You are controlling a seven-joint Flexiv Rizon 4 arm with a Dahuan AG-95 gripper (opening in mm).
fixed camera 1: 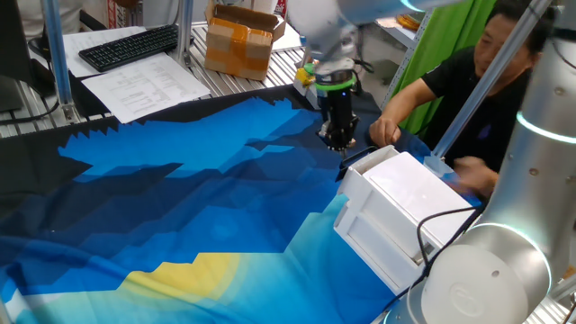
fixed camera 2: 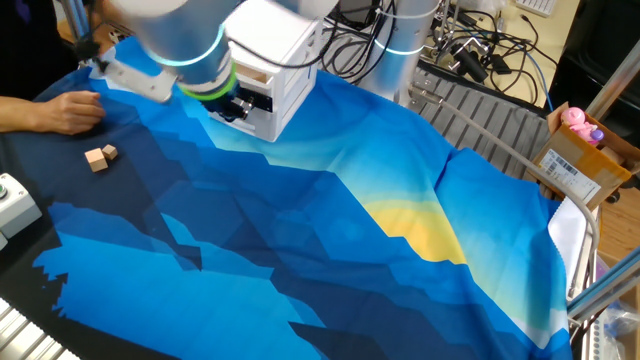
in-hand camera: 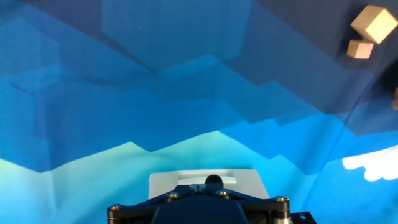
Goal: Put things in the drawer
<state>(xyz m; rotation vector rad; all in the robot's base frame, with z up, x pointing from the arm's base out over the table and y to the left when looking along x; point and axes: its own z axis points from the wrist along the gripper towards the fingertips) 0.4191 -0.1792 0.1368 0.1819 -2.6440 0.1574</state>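
The glossy white box-shaped cabinet [fixed camera 1: 400, 216] sits on the blue patterned cloth [fixed camera 1: 189, 189], with its white sliding drawer [fixed camera 2: 262, 82] pulled open; what's inside can't be seen. The black gripper [fixed camera 1: 337, 135] hangs just beside the cabinet, and the fingers are closed. On the cloth lie the light-tan wooden cube [fixed camera 2: 96, 159] and, touching it, the smaller wooden piece [fixed camera 2: 109, 152].

Open cloth [fixed camera 2: 300, 240] around 2 blocks [fixed camera 2: 100, 156], person's hand [fixed camera 2: 65, 110] near, cabinet [fixed camera 2: 275, 70] beside gripper [fixed camera 1: 337, 137]
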